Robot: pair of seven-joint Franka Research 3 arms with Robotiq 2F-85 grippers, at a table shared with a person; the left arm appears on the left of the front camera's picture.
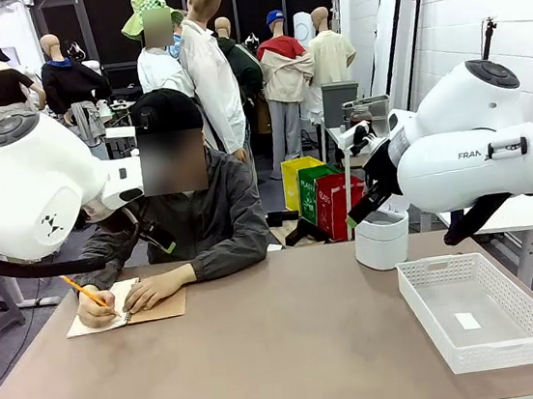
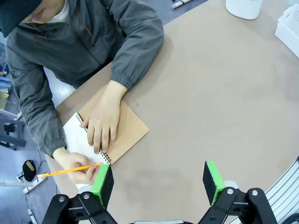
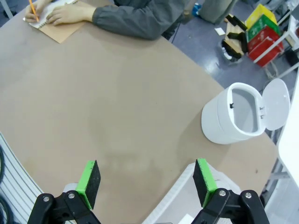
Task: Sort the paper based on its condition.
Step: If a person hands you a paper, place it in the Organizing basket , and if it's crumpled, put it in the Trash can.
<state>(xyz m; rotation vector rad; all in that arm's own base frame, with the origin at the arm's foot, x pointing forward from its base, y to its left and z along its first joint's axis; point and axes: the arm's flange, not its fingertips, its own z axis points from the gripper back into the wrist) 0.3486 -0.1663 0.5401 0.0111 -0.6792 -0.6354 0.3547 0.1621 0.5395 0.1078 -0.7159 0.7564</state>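
Left pincer (image 2: 158, 181) hangs spread wide, nothing in it. Right past one pad (image 2: 102, 184), the person's hand (image 2: 77, 169) pencils on the paper (image 2: 73, 136), a white page. Right pincer (image 3: 145, 181) gapes empty over bare worktop (image 3: 117, 93) - the open-lidded bin (image 3: 233, 116) stands off beyond.

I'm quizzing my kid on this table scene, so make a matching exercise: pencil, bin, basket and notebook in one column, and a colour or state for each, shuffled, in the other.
1. pencil
2. bin
3. basket
4. notebook

A. lid open
B. white mesh walls
C. tan cover
D. orange, tip on the page

Pairs: 1-D, 2-A, 3-B, 4-C
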